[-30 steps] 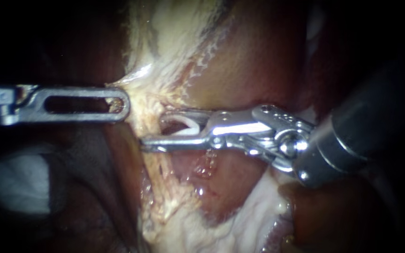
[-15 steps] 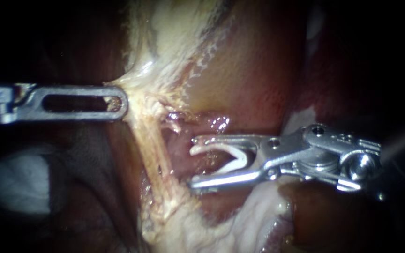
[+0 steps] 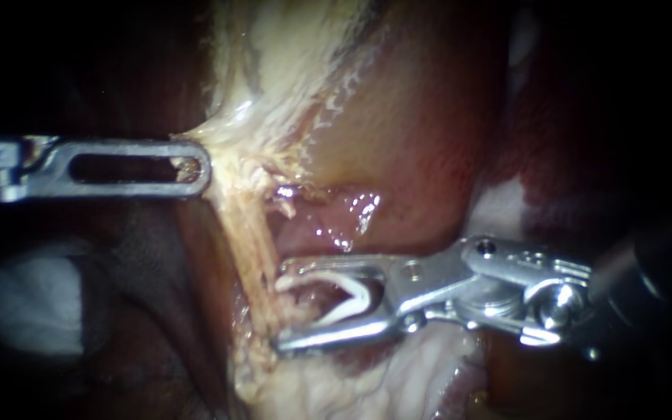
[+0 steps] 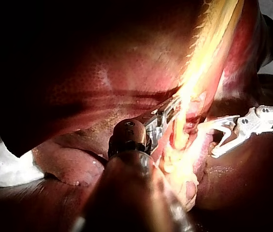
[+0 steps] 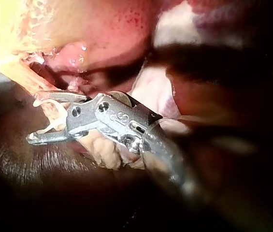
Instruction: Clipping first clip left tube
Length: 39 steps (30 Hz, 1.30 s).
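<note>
A pale yellow tube [image 3: 250, 241] runs down from the whitish tissue [image 3: 289, 62] that my left instrument [image 3: 190, 167] holds taut; its slotted jaws are shut on that tissue's edge. My right instrument [image 3: 280, 305] comes in low from the right. Its jaws stand wide apart, and a white clip [image 3: 351, 294] sits between them, touching both. The jaw tips reach the tube's right side; whether they straddle it I cannot tell. In the left wrist view the clip [image 4: 226, 131] faces the lit strand [image 4: 182, 130]. The right wrist view shows the same jaws [image 5: 32, 118].
Red-brown liver [image 3: 421, 109] lies behind and to the right of the tube. White gauze [image 3: 25, 303] sits in the dark at the left. Pale fatty tissue [image 3: 398, 373] lies under the right instrument.
My right instrument drew back to the right from a higher spot on the tissue, its jaws spreading, then dropped lower and advanced left to the tube. The left instrument has held still.
</note>
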{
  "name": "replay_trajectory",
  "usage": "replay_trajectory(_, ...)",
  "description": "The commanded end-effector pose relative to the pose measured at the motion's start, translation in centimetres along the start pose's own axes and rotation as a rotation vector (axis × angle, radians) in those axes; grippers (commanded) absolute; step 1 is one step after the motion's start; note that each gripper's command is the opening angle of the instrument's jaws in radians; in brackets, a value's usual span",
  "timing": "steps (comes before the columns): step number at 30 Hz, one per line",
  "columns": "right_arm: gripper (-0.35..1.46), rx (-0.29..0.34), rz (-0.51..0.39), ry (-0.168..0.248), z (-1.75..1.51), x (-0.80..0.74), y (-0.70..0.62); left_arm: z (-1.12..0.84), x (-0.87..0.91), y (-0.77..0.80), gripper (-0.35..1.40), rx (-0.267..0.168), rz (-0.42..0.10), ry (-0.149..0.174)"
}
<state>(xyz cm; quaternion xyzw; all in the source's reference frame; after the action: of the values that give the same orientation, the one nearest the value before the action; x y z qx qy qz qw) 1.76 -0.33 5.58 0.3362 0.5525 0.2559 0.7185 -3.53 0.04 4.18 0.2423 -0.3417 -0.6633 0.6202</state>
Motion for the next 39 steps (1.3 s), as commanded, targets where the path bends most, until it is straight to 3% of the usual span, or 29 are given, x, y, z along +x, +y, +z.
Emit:
replay_trajectory(1, 0.57, 0.0, -0.001, -0.005, 0.05, -0.05, 0.04, 0.0, 0.0, 0.0, -0.35, 0.0, 0.0, 0.0)
replay_trajectory(10, 0.58, -0.009, -0.015, -0.038, 0.32, -0.39, 0.37, -0.02, 0.0, -0.02, -0.35, -0.001, -0.001, 0.0)
replay_trajectory(16, 0.58, -0.016, -0.01, -0.058, 0.36, -0.48, 0.48, -0.03, 0.01, -0.03, -0.35, -0.001, -0.001, 0.0)
replay_trajectory(33, 0.59, -0.031, -0.01, -0.067, 0.46, -0.49, 0.57, -0.05, 0.01, -0.07, -0.35, -0.002, -0.003, 0.0)
replay_trajectory(39, 0.59, 0.006, -0.011, -0.062, 0.52, -0.47, 0.58, -0.05, 0.01, -0.07, -0.35, -0.002, -0.003, 0.0)
